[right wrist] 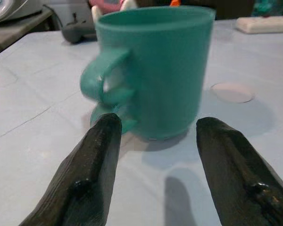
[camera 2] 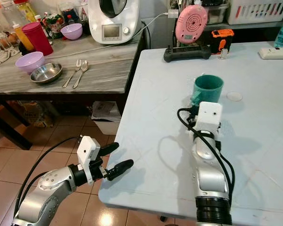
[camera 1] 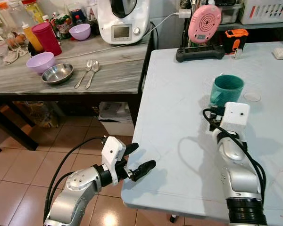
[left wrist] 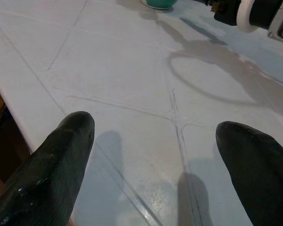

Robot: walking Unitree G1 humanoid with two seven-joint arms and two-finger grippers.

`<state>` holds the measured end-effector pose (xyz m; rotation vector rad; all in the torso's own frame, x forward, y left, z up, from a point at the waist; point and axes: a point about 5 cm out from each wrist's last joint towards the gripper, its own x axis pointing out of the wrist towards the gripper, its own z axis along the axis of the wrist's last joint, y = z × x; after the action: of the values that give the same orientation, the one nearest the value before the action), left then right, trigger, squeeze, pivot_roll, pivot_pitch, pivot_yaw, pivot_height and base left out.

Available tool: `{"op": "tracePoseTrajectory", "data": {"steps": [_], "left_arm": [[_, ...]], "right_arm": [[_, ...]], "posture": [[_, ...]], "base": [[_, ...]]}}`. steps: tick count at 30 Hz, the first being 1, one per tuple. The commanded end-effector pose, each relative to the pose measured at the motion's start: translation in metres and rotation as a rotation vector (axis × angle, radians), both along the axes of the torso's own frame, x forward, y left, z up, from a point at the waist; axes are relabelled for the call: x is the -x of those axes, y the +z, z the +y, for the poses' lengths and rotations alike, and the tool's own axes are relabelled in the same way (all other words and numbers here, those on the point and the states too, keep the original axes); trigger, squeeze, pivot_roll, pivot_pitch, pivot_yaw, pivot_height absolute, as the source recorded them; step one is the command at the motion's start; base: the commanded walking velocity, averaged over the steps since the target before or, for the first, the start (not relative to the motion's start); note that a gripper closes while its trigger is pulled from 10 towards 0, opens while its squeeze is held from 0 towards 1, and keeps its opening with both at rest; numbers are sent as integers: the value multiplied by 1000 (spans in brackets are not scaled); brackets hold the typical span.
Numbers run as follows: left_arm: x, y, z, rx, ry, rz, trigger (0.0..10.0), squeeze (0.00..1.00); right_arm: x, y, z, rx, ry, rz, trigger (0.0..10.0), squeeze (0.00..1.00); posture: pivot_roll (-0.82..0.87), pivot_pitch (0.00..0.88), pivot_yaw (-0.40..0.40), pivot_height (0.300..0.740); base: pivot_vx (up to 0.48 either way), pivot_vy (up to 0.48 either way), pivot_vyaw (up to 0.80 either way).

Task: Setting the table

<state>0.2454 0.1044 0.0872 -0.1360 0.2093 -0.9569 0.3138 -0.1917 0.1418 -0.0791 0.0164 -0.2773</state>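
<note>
Jaws standing apart just short of the teal mug (right wrist: 153,70).

Right gripper (right wrist: 153,136) is holding its jaws apart, unclamped, with the mug straight ahead of them, upright on the pale desk (camera 1: 179,94), handle turned toward the desk's left edge. Left gripper (camera 1: 140,160), jaws also apart and holding nothing, is hovering at the near left edge, well apart from the mug; the right arm is nearer. From the head views, the right wrist is hiding the mug's base.
</note>
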Motion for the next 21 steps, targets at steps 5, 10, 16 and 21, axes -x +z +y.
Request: {"op": "tracePoseTrajectory", "data": {"steps": [5, 10, 16, 21], "left_arm": [[-2, -1, 8, -26, 6, 0, 10000, 0], [-4, -1, 9, -30, 8, -2, 10000, 0], [-5, -1, 9, -34, 10, -8, 10000, 0], [-5, 0, 10, -35, 12, -14, 10000, 0]], "right_arm": [[7, 1, -13, -1, -33, -8, 0, 0], [10, -1, -12, -4, -32, -3, 6235, 0], [11, -4, 3, -29, 6, 1, 10000, 0], [16, -10, 19, -52, 53, 15, 10000, 1000]], "posture": [[-275, 54, 159, 740], [-274, 48, 160, 740], [-269, 44, 160, 740], [-264, 42, 156, 740]], "base": [[0, 0, 0], [0, 0, 0], [0, 0, 0], [0, 0, 0]]}}
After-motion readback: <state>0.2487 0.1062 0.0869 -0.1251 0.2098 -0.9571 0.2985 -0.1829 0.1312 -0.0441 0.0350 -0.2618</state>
